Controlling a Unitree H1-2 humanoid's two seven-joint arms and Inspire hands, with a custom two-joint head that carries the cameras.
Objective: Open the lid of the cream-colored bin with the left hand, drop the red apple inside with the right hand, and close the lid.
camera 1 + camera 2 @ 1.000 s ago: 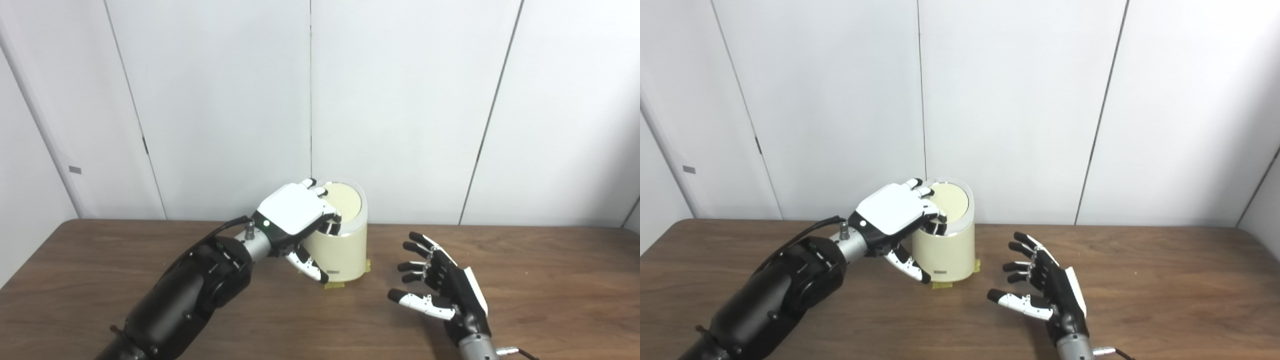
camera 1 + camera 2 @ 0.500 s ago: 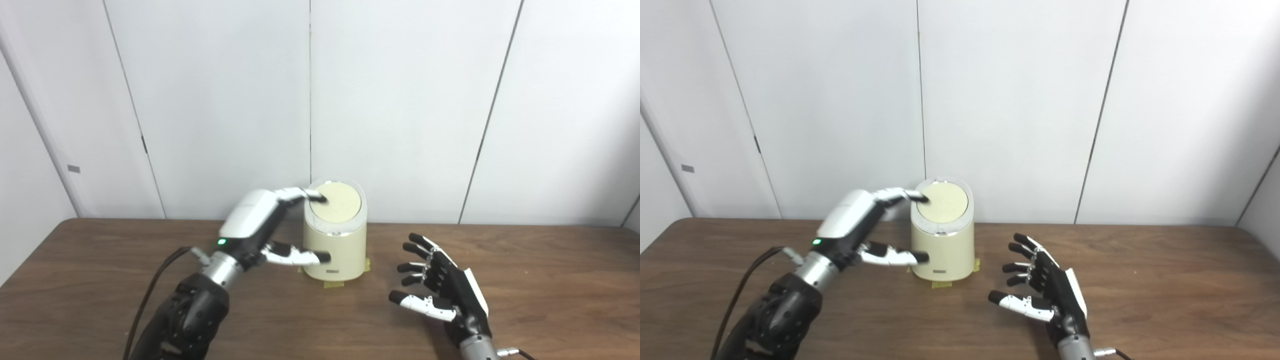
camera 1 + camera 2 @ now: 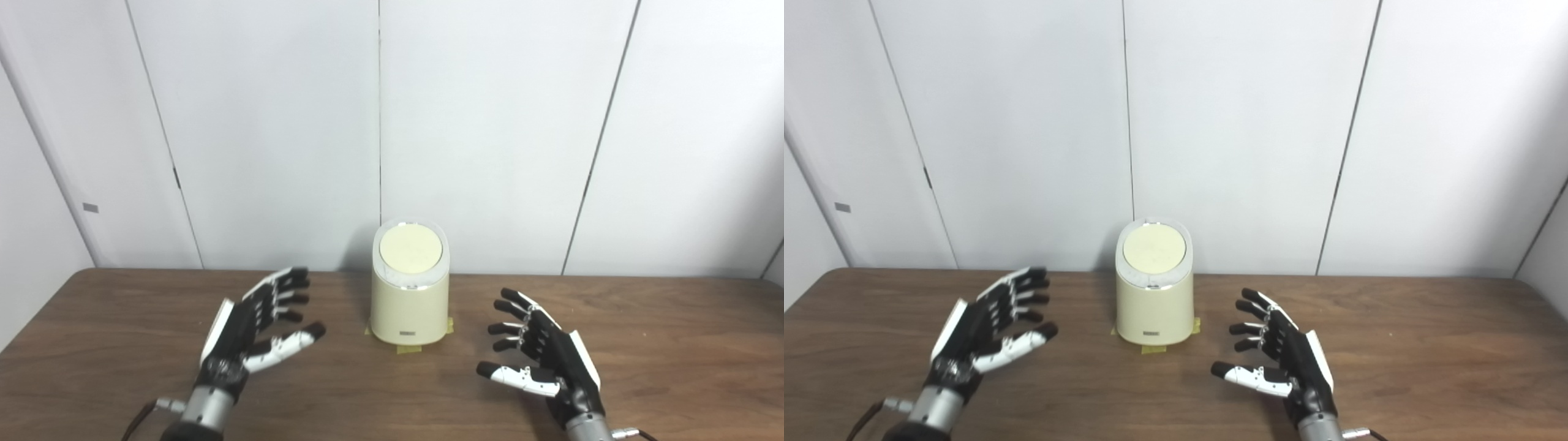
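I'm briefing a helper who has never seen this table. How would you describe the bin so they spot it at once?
Start at the dark brown wooden table standing against white wall panels. At its far middle, near the wall, stands the cream-colored cylindrical bin, upright between the open left hand and right hand. Its round lid is shut, and yellow tape shows at its base.

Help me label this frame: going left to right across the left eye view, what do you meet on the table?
left hand, open → cream-colored bin with its lid shut → right hand, open. All over the wooden table; no apple is in view.
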